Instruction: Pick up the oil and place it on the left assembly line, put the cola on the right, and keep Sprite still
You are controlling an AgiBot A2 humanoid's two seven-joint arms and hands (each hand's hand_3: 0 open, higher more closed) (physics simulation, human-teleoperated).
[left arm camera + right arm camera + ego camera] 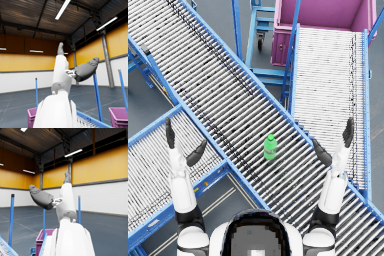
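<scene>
A green Sprite bottle [270, 147] stands upright on the diagonal roller conveyor [223, 90], between my two arms. No oil or cola shows in any view. My left hand [180, 145] is raised over the left conveyor [148, 175], fingers apart and holding nothing. My right hand [338, 145] is raised near the right conveyor [328, 85], fingers spread and empty too. In the left wrist view my left hand [75, 65] points up toward the hall ceiling. My right hand [53, 194] does the same in the right wrist view.
A purple bin [323, 20] stands at the far end of the right conveyor. Blue frame rails [235, 25] and a small cart run between the lines. Purple bins [118, 116] and blue posts [11, 220] show in the wrist views.
</scene>
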